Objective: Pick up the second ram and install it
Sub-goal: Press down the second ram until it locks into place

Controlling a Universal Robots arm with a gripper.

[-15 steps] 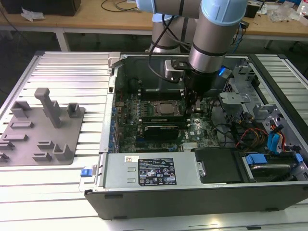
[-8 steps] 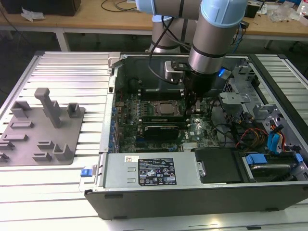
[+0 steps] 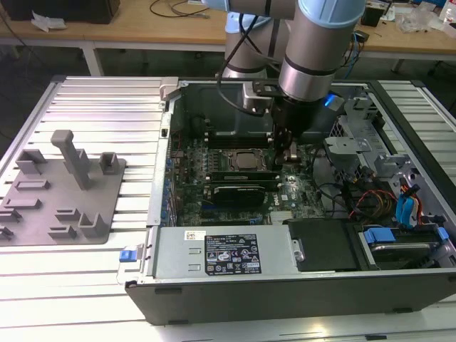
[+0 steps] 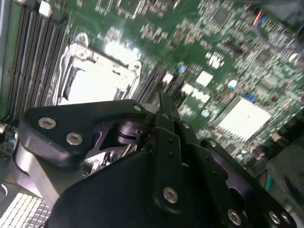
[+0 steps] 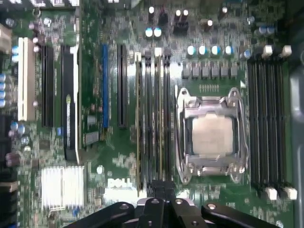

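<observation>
My gripper (image 3: 286, 158) hangs low inside the open computer case, over the motherboard (image 5: 95, 95). It is just to the exterior view's right of the CPU socket (image 3: 246, 159). In both wrist views the fingers (image 4: 164, 114) are pressed together with no gap. They sit at one end of the memory slots beside the socket (image 5: 209, 135). A thin ram (image 5: 158, 114) stands edge-on in a slot in line with my gripper (image 5: 161, 187), and shows as a dark strip (image 3: 239, 174) in the exterior view. Another thin stick (image 5: 138, 114) stands two slots over. Whether my fingertips touch the ram is hidden.
A grey plastic tray (image 3: 43, 214) with raised blocks lies on the slatted table to the exterior view's left of the case. Inside the case are a heatsink (image 5: 61, 187), expansion slots (image 5: 105, 85), more memory slots (image 5: 266, 118), cables and a drive cage (image 3: 356, 153), and the power supply (image 3: 221, 253).
</observation>
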